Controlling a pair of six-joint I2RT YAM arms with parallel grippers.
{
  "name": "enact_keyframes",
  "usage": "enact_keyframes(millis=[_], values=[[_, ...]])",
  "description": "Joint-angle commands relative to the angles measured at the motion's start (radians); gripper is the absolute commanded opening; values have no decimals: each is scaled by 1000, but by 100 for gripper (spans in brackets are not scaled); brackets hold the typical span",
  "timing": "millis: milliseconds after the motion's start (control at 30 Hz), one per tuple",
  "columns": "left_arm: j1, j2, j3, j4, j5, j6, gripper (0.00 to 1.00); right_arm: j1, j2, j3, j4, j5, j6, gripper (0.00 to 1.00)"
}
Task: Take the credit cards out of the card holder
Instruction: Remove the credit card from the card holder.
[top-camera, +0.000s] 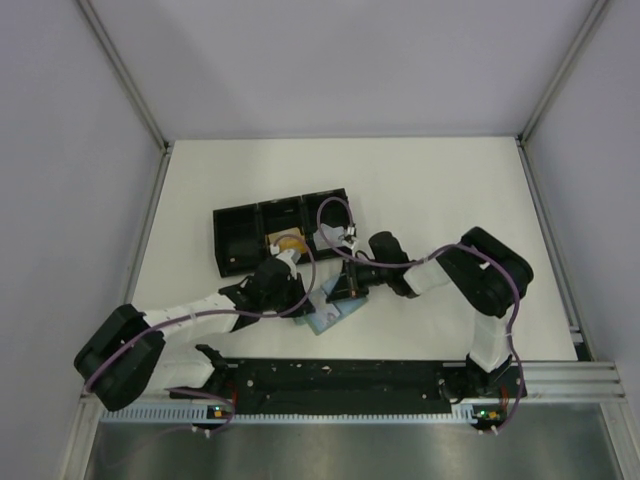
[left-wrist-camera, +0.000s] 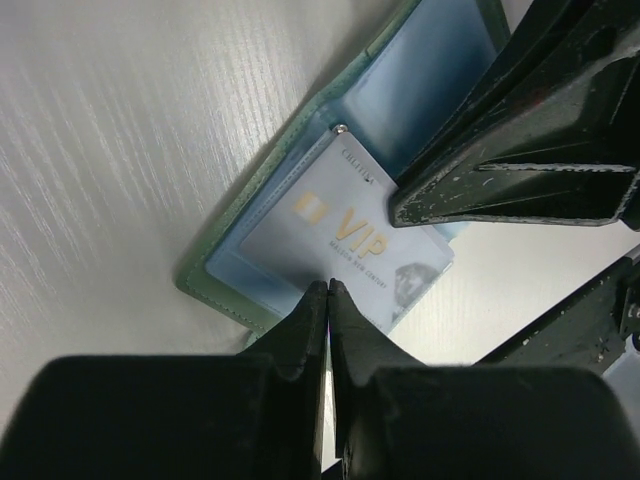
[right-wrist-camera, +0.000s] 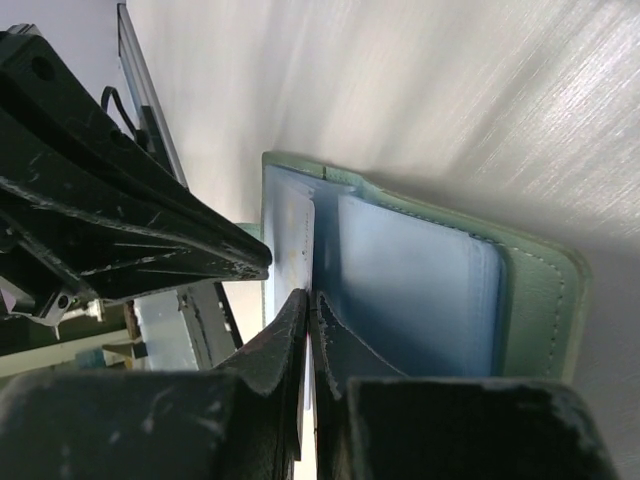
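Left fingers (left-wrist-camera: 300, 330) clenched at the edge of a silver card (left-wrist-camera: 340, 240); right fingers (right-wrist-camera: 285, 340) clenched on the card holder (right-wrist-camera: 530, 290).
Working from my left: my left fingers are pressed together with nothing between them, tips at the card's near edge. The card is silvery-grey with a gold chip and gold "VIP" lettering, and lies face up on the open holder, which has pale blue sleeves inside a grey-green rim. The holder rests flat on the white counter (left-wrist-camera: 120, 150) between my arms, just in front of a black tray (top-camera: 240, 235). The card's long axis slants across my left tips, down to the right; the holder's runs away up-right. My right fingers, closed, pinch a thin part of the holder beside the card.
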Motion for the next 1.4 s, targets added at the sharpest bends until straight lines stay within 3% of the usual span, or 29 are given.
enact_keyframes(millis=[0,133,567,900,1367], values=[[-5,27,31,49,2,26,5,18,-28,-2,36,13,-8,0],[-5,53,40,1,11,43,0,17,-31,-4,29,16,-11,0],[-37,84,76,-224,-26,123,0,16,-99,-11,-75,96,-62,0],[-63,101,96,-237,-52,127,0,10,-111,-25,-113,161,-83,0],[-180,55,73,-283,-43,193,0,-26,-166,-73,-132,99,-80,0]])
